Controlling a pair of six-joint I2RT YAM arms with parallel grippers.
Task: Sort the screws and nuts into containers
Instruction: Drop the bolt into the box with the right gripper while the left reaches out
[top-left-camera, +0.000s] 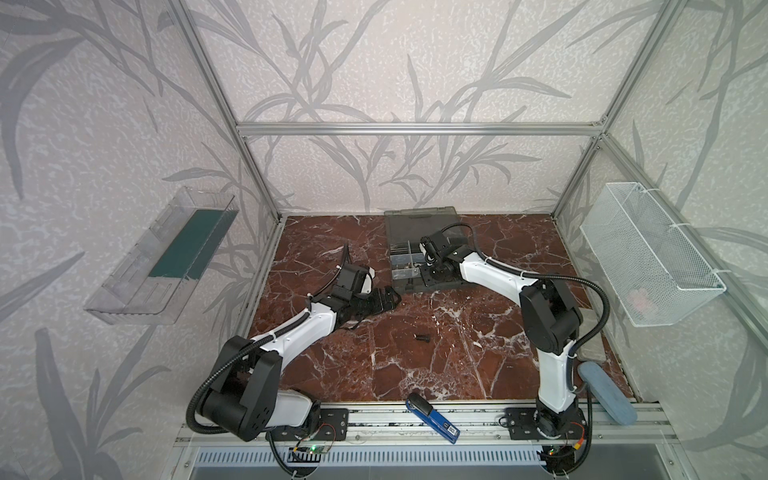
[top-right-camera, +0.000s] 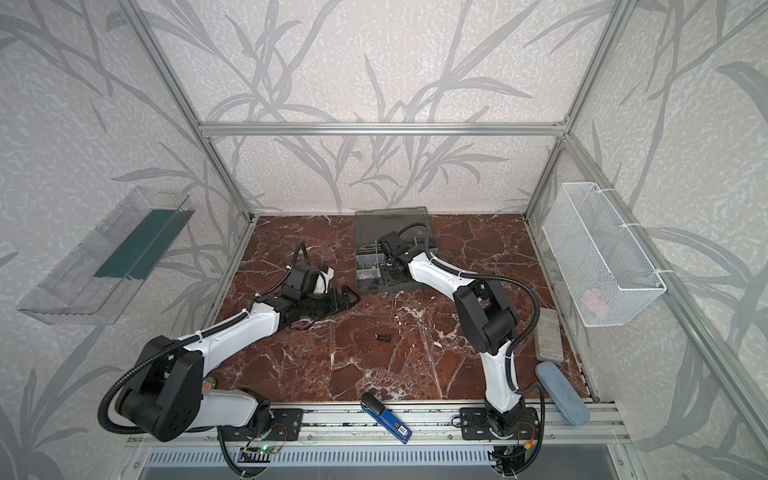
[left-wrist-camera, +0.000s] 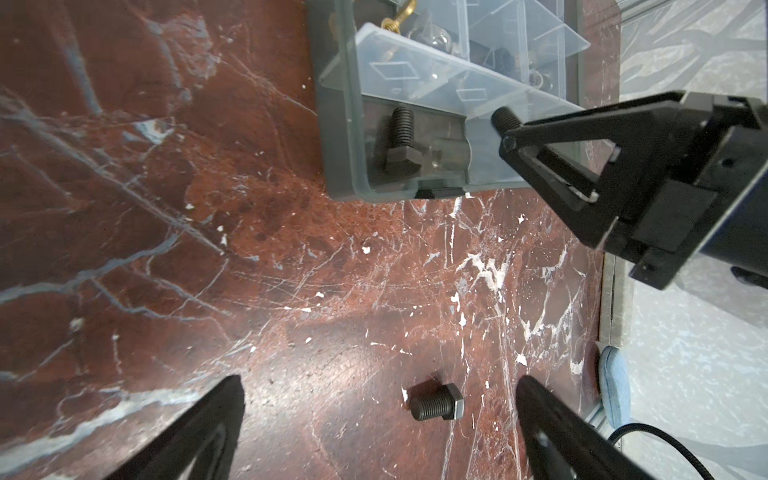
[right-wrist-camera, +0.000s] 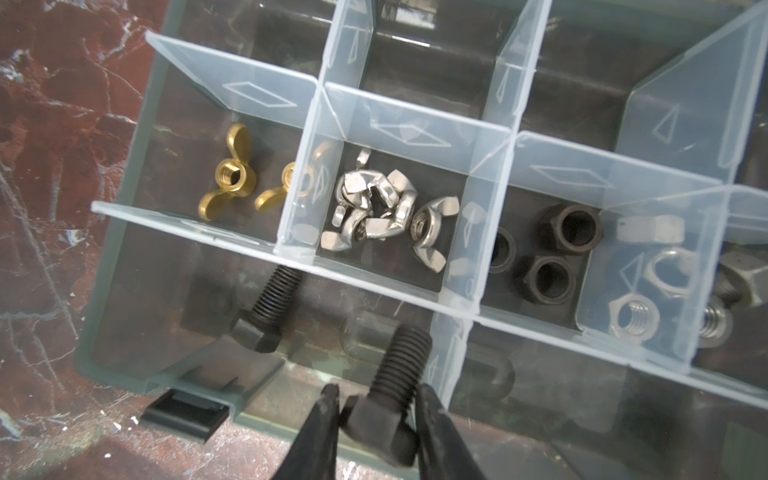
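Threaded matte-black hex-head screw (right-wrist-camera: 400, 365) pinched in right hand (right-wrist-camera: 377, 392) above translucent-walled cell (right-wrist-camera: 166, 328).

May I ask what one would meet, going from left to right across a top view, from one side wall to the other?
clear wall tray → left gripper → loose screw on the table → white wire basket

Pale wallpaper (top-left-camera: 374, 62) with grey leaf patterns is covering the walls. An aluminium frame (top-left-camera: 415, 129) is running behind the right tool (top-left-camera: 427, 266). The red-brown marble desk (top-left-camera: 415, 365) is spreading beneath the left tool (top-left-camera: 390, 300), catching soft light. A wire basket (top-left-camera: 648, 257) is hanging on the wall beyond the right tool.
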